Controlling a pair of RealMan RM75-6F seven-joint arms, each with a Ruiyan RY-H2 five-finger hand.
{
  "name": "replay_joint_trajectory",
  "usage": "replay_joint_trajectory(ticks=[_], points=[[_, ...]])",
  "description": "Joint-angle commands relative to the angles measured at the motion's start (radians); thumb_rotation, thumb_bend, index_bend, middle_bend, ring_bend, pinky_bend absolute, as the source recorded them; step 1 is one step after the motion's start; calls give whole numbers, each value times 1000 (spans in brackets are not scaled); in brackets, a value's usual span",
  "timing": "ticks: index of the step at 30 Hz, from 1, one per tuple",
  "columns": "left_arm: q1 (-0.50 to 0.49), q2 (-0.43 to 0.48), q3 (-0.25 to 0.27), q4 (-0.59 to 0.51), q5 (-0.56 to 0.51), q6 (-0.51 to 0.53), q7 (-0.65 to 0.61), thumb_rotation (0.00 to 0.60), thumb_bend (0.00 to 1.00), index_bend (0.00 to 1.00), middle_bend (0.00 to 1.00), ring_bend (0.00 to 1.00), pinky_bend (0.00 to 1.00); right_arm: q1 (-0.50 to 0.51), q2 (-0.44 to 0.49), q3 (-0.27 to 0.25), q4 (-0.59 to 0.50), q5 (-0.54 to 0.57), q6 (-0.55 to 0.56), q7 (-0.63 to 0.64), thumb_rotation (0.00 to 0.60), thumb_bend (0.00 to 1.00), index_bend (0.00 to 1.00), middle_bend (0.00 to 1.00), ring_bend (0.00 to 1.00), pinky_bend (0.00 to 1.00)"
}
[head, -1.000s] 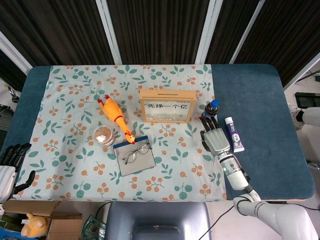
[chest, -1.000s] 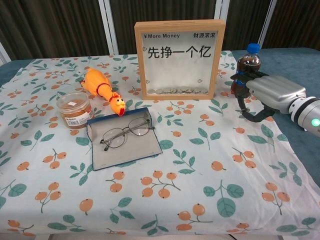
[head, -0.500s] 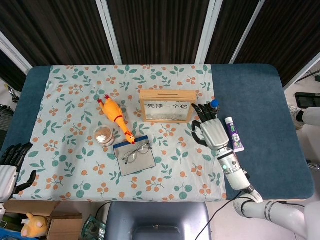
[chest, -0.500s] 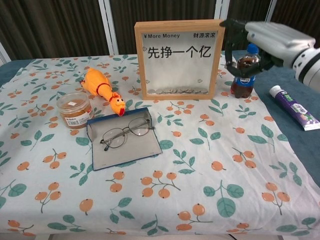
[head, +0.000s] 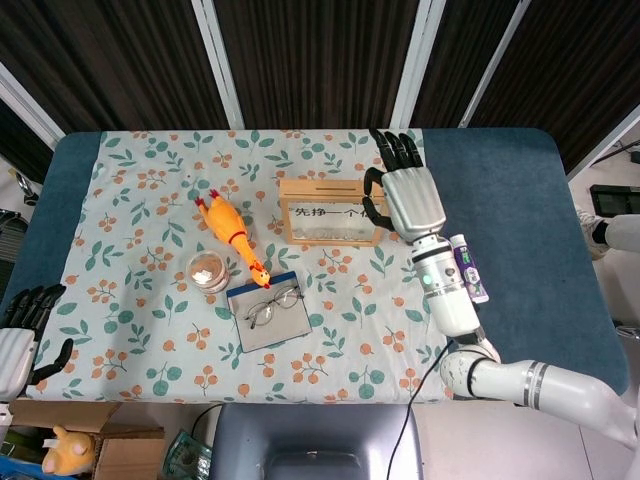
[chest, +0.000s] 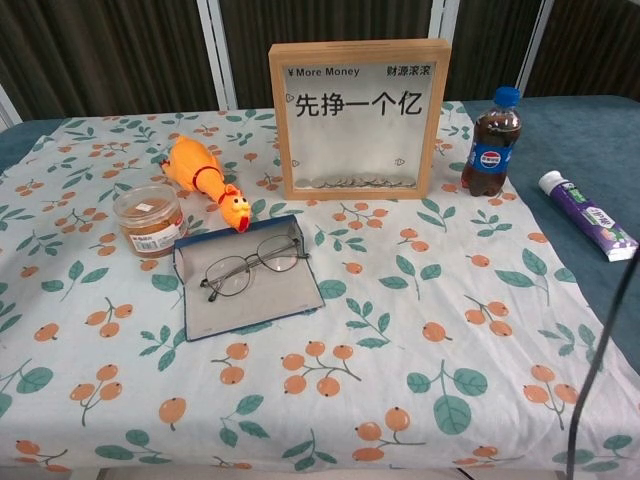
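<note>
The bottle (chest: 492, 140), a small plastic cola bottle with a blue cap and dark drink nearly up to the neck, stands upright on the flowered cloth just to the right of the wooden frame (chest: 355, 118), near it but not touching. It is probably fairly light though weighted by the liquid, with smooth, rounded walls that could slip or give a little under pressure. The labelled middle looks like the safest place to wrap fingers around, since a hold near the cap would likely tip it. The frame is close by, so there is little room on that side. The right hand (head: 410, 198) shows only in the head view, raised over the right end of the frame and covering the bottle from that camera. Its fingers are partly curled, and it holds nothing and touches nothing that can be seen. The left hand (head: 18, 335) hangs far to the left of the frame, over the near left corner of the surface (head: 530, 230), fingers apart and empty. A toothpaste tube (chest: 587, 213) lies further right of the frame, beyond the bottle.
</note>
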Motion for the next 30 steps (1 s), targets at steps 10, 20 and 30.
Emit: replay_joint_trajectory(ticks=[10,20,30], points=[[-1,6,0,9,-4,-6,-21,600,445,0,84,12,16,269,-128,40,192,364,40,-324,600,562,693,145,0,0],[3,7,1,9,-1,2,-23,600,446,0,84,12,16,323,-120,-25,234,513,30,-470,600,562,691,144,0,0],[-2,3,-1,9,-6,-8,-14,600,446,0,84,12,16,330,-104,-65,257,568,-11,-458,600,563,691,144,0,0]])
